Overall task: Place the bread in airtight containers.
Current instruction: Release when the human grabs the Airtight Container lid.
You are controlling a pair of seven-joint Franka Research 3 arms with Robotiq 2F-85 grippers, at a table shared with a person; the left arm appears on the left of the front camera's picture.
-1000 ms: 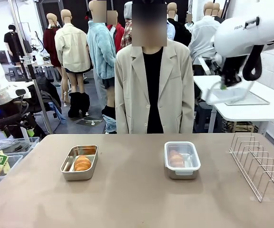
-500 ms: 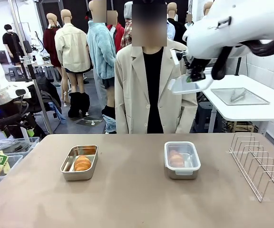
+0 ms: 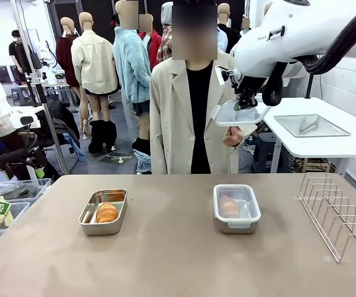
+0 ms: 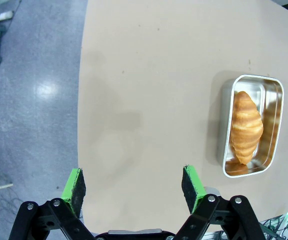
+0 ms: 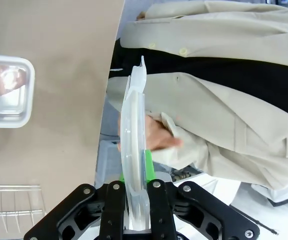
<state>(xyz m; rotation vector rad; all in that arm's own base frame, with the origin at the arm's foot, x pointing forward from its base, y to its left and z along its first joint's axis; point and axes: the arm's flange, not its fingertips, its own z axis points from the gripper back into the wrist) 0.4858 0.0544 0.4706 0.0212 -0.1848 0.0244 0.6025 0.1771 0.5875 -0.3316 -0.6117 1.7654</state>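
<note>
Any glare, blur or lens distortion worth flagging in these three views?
Front view: even light, soft shadows under the open tin and the lidded tin. Left wrist view: ceiling-light glare on the grey floor, table edge bowed by the wide lens. Right wrist view: the clear lid in the right gripper is close and slightly soft.

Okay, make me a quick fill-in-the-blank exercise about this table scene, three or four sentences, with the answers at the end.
1. The right gripper is shut on a clear plastic ____.
2. The open tin holds ____ roll.
3. The left gripper hangs over the table with its jaws ____.
4. The tin on the wire rack's side is already ____ with a lid.

Missing words: lid; one; open; covered
</note>
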